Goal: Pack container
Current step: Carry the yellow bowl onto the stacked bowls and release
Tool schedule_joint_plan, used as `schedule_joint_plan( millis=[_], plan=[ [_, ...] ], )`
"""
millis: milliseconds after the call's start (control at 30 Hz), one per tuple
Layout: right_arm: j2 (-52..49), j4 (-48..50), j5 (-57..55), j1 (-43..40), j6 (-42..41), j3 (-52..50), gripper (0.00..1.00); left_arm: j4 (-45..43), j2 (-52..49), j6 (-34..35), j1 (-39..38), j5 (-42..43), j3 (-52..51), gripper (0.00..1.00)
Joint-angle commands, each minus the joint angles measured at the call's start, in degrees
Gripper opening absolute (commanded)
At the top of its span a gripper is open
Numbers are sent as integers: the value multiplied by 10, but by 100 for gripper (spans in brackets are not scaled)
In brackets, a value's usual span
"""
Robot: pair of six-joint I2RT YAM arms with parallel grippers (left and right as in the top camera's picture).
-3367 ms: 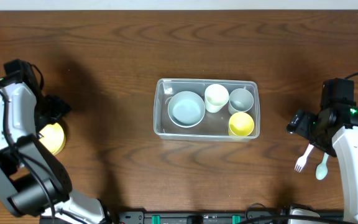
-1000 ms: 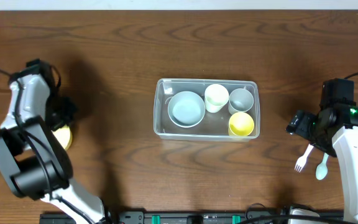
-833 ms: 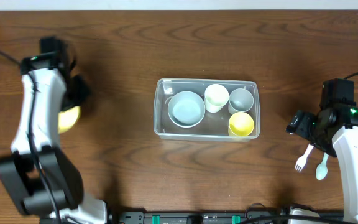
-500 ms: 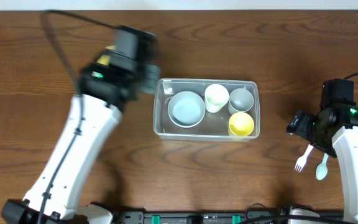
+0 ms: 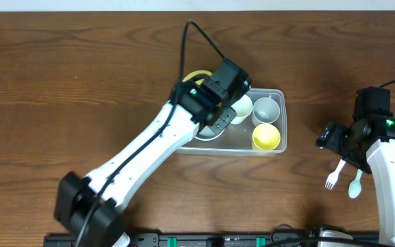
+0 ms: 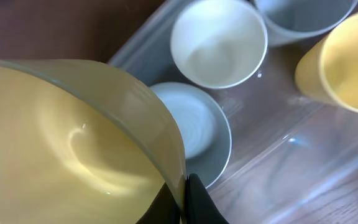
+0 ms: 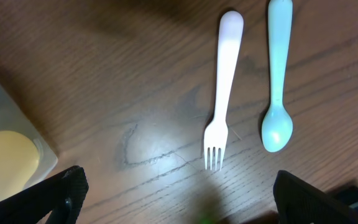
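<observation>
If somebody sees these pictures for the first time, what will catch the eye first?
The white left arm stretches across the table, its jaws pinching the rim of a yellow bowl held over the left end of the clear container. Inside sit a pale blue bowl, a white cup, a grey cup and a yellow cup. A white fork and a pale blue spoon lie side by side on the table near the right arm.
</observation>
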State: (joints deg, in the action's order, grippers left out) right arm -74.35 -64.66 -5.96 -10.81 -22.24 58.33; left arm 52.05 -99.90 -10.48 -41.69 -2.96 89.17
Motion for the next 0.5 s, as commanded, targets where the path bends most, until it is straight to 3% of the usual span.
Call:
schedule_joint_plan(
  millis=[0,467],
  plan=[
    [1,0,2,-4,7,-1,97,1,-25,-13,2,22,0,6],
    [1,0,2,-4,7,-1,97,17,-51,-12,2,24,-1,6]
  ],
)
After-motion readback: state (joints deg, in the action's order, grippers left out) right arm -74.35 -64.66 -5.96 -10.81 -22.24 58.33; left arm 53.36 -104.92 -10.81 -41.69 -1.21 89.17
